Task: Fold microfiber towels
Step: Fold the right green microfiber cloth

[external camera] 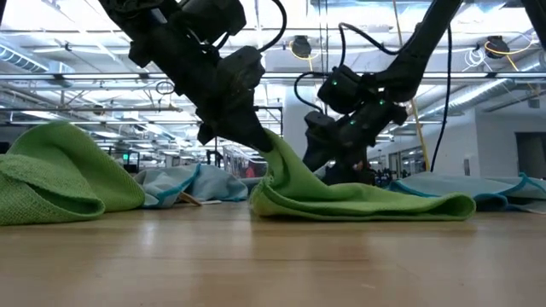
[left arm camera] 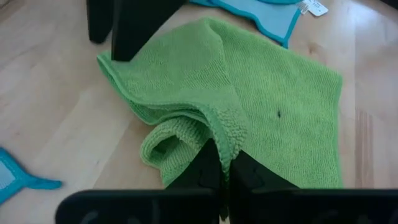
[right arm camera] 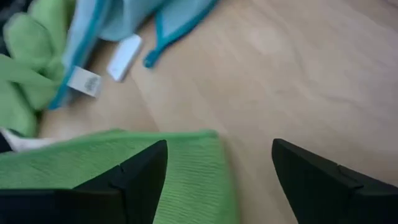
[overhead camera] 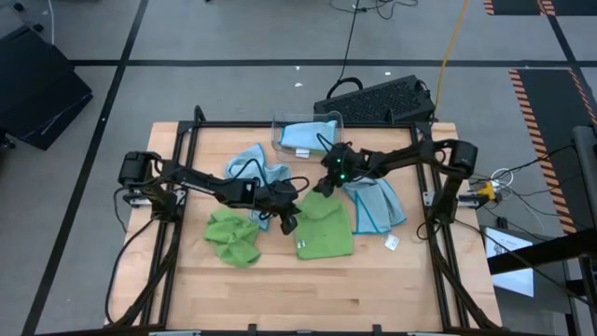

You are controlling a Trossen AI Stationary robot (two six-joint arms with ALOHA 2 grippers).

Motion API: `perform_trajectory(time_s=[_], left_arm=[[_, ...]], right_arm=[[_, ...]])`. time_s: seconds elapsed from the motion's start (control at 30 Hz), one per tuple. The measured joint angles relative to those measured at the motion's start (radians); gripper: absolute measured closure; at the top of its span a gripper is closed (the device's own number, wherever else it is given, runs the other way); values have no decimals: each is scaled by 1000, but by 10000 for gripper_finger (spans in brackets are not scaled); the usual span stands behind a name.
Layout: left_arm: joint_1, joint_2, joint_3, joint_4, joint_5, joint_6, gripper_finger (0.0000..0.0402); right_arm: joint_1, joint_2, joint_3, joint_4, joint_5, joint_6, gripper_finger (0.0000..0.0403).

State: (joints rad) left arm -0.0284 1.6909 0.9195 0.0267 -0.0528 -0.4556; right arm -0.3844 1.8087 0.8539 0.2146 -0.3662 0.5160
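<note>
pale wood table point(overhead camera: 373, 280), left gripper point(left arm camera: 225, 163) grasping nubby green towel point(overhead camera: 326, 229) (right gripper point(right arm camera: 219, 163) released)

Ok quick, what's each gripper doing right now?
Left gripper: closed, pinching the middle green towel.
Right gripper: open, holding nothing, just above that towel's edge.

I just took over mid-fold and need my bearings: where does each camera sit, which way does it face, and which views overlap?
High view: above the table, looking down at a slant; both arms reach the green towel.
Low view: at tabletop height, looking level across; both arms come down from above, the left pincer pinching the towel's raised edge.
Left wrist view: on the left arm, facing the towel past its own shut fingers.
Right wrist view: on the right arm; right pincer open over the towel's edge.
All four views share that green towel.
</note>
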Motion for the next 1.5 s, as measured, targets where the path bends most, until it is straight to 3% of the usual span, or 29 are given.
perform_trajectory(time_s=[0.23,0.53,0.93,1.13,1.2,1.4,1.5], left_arm=[[-1,0,0,1,0,4,397],[-1,0,0,-1,0,14,397],[-1,0,0,-1,0,15,398],[-2,0,0,-7,0,8,399],[-2,0,0,-13,0,5,398],[1,-15,-1,-52,-3,-49,399],[8,-43,-1,-47,-65,-78,398]], right_arm=[[18,21,2,25,0,-56,149],[33,24,-1,14,-58,-215,229],[32,79,-1,110,-78,-213,275],[33,118,3,163,-102,-177,370],[31,102,1,155,-106,-175,394],[5,-12,-3,70,-109,-203,400],[2,-81,-2,-6,-82,-267,399]])
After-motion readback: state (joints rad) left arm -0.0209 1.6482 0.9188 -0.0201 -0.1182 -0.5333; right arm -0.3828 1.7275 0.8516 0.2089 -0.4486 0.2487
